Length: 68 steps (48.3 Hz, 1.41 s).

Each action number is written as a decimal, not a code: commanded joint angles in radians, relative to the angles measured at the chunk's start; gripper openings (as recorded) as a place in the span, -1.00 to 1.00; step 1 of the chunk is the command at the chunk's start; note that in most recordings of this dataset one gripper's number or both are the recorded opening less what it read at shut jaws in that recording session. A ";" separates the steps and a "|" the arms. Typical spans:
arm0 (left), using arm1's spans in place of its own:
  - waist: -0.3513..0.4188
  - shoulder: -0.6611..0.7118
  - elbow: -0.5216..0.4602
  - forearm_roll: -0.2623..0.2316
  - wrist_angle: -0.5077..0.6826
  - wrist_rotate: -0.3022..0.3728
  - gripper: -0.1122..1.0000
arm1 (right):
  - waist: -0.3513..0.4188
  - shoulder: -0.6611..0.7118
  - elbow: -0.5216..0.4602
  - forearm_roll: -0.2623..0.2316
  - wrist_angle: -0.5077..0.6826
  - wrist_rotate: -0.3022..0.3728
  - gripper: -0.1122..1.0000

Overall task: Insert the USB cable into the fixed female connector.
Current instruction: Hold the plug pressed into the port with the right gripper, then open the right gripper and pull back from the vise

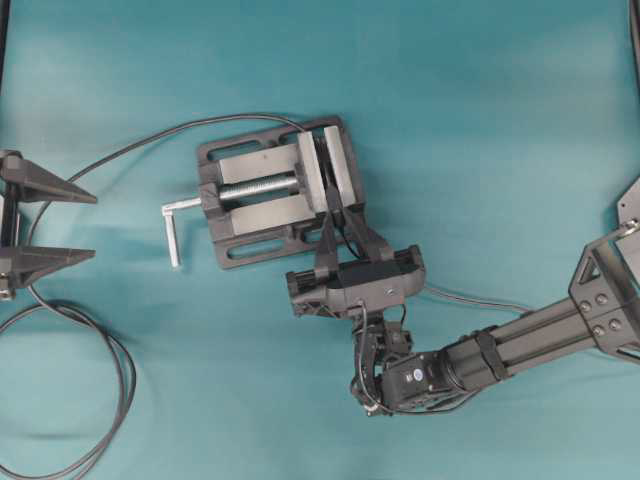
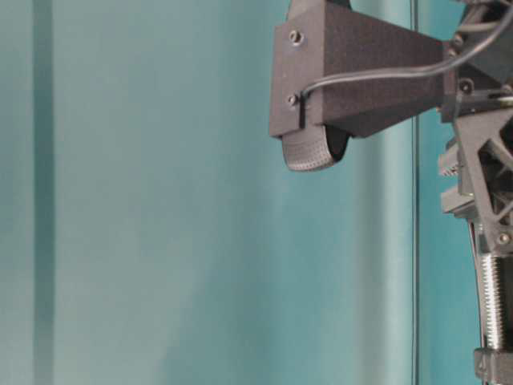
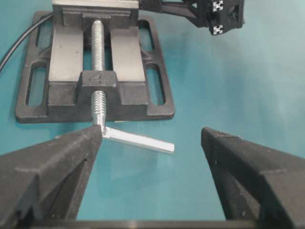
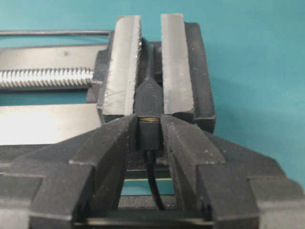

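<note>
The fixed female connector [image 4: 149, 93] is clamped level between the two steel faces of the vise [image 4: 181, 67]. The USB cable's dark plug [image 4: 149, 133] sits end-on against it, with a thin gold line at the seam. My right gripper [image 4: 149, 125] has a finger snug on each side of the plug, and the thin cable [image 4: 153, 176] trails back between them. From overhead the right gripper [image 1: 337, 222] reaches into the vise [image 1: 270, 190] from below. At the left edge, my left gripper [image 1: 94, 226] is wide open and holds nothing.
The vise's silver crank handle [image 3: 138, 140] lies between the left gripper [image 3: 151, 133] and the vise base [image 3: 66, 102]. The thicker black cable [image 1: 110, 370] loops on the table at lower left and runs up to the vise. The thin grey cable [image 1: 470, 298] trails right.
</note>
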 commanded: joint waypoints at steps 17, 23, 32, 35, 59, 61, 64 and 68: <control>0.002 0.008 -0.012 0.005 -0.009 0.000 1.00 | 0.015 -0.046 -0.011 0.034 0.000 -0.006 -0.03; 0.002 0.008 -0.012 0.005 -0.009 0.002 1.00 | 0.029 -0.048 -0.020 0.040 0.000 -0.021 -0.03; 0.002 0.008 -0.012 0.005 -0.009 0.002 1.00 | 0.046 -0.048 -0.037 0.041 0.000 -0.055 -0.03; 0.002 0.008 -0.011 0.005 -0.009 0.002 1.00 | 0.049 -0.048 -0.040 0.041 -0.002 -0.064 -0.03; 0.002 0.008 -0.012 0.003 -0.009 0.005 1.00 | 0.069 -0.048 -0.048 0.074 0.000 -0.072 -0.02; 0.002 0.008 -0.012 0.003 -0.008 0.005 1.00 | 0.069 -0.048 -0.046 0.074 0.000 -0.072 -0.02; 0.002 0.008 -0.012 0.005 -0.009 0.005 1.00 | 0.069 -0.048 -0.040 0.074 0.003 -0.071 -0.02; 0.002 0.008 -0.012 0.005 -0.009 0.005 1.00 | 0.071 -0.048 -0.037 0.074 0.011 -0.071 0.05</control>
